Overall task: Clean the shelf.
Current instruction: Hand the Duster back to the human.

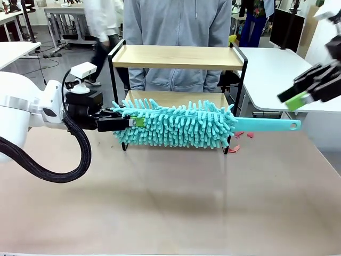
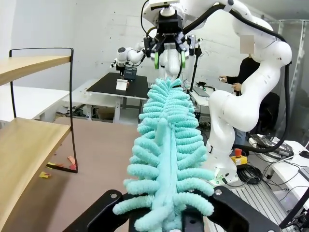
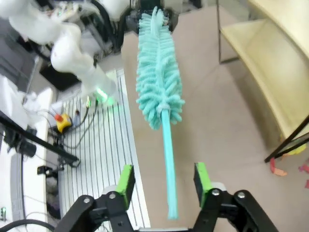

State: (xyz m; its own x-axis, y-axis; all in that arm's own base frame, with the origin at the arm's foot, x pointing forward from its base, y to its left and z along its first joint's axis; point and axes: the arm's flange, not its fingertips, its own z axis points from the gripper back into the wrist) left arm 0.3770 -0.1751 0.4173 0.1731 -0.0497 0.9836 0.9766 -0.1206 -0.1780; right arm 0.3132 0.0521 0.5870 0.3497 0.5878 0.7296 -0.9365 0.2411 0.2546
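Observation:
The shelf (image 1: 181,56) stands at the far middle of the table, two light wooden boards in a thin black frame. In front of it a turquoise fluffy duster (image 1: 176,125) hangs level in the air. My left gripper (image 1: 130,121) is shut on its fluffy tip, and the same grip appears at the bottom of the left wrist view (image 2: 164,217). The duster's bare handle (image 1: 272,125) points right. My right gripper (image 1: 298,98) is open, up and to the right of the handle end and apart from it. From the right wrist, the handle (image 3: 168,164) lies beyond the open green pads (image 3: 126,181).
Small red scraps (image 1: 237,141) lie on the brown tabletop by the shelf's right front leg. A person in a grey hoodie (image 1: 178,21) stands right behind the shelf. A white table (image 1: 277,69) adjoins at the right.

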